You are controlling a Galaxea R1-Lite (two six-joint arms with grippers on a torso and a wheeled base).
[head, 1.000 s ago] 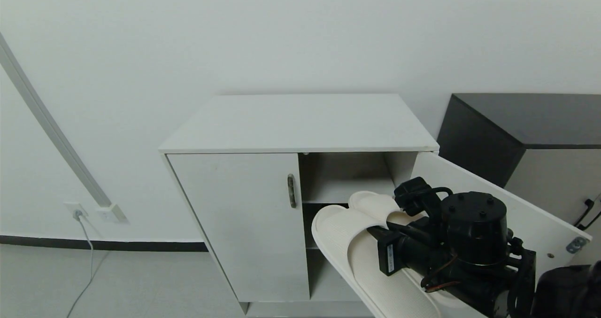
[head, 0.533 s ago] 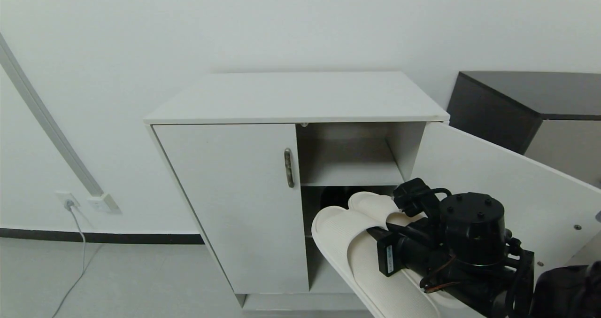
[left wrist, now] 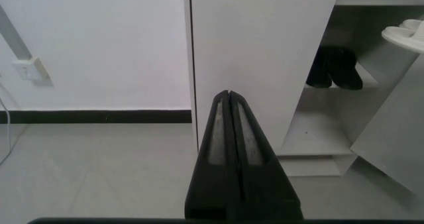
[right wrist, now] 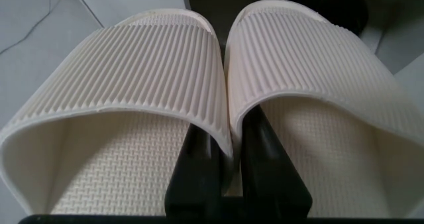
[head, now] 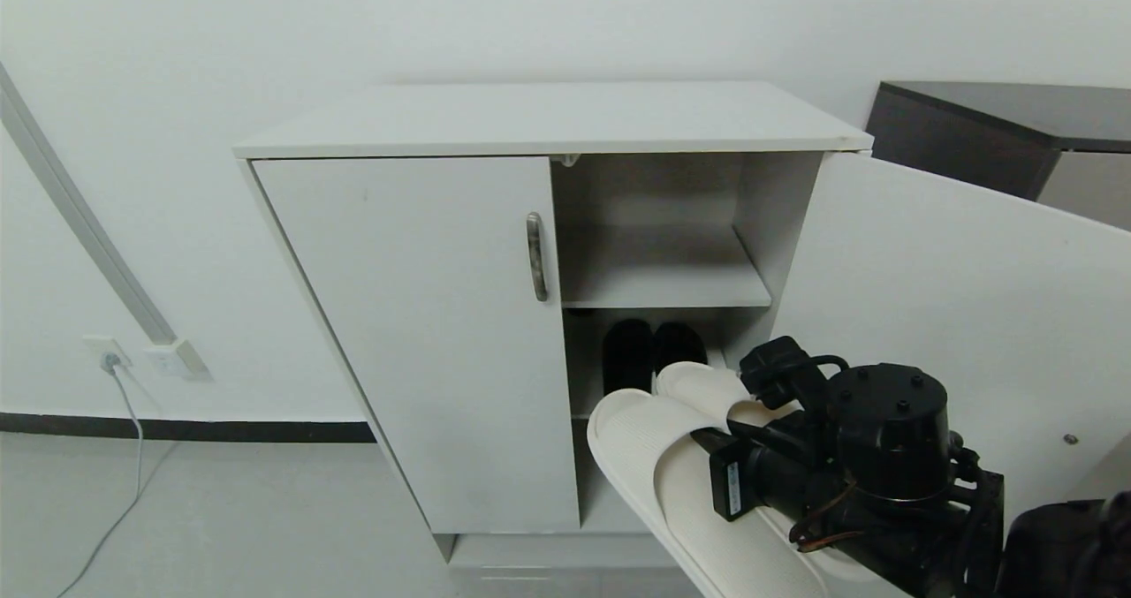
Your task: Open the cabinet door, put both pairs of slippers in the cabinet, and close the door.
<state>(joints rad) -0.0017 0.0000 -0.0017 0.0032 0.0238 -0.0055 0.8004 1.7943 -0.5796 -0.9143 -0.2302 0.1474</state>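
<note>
Cream-white ribbed foam slippers [head: 658,457], one pair, held side by side off the floor at lower centre-right of the head view, toes toward the open right half of the cabinet. Wide straps with fine parallel ridges; footbeds with a small embossed grid; rounded toes; thick soles. Toes just below the black pair in the frame; whether inside the opening, cannot tell.

Right gripper [right wrist: 225,151]: fingers closed on the two inner side walls of the cream pair, pinched together between the black pads.

Left gripper [left wrist: 229,95]: fingers pressed flat together, nothing between them, facing the closed door.

White laminate two-door cabinet [head: 548,117] against a white wall, centre of the head view. Left door [head: 415,333] closed, with a vertical metal bar handle [head: 535,256] at its inner edge. Right door [head: 954,298] swung wide open toward the right edge of the frame. Upper shelf [head: 663,267] bare.

Black slippers [head: 654,351], second pair, on the shelf below, side by side, toes toward the back of the cabinet.

Small white label [head: 730,485] on the black housing of the right wrist; print too small to read.

Wall socket with grey cable [head: 106,351] at lower left; dark-topped cabinet [head: 998,130] at upper right.
</note>
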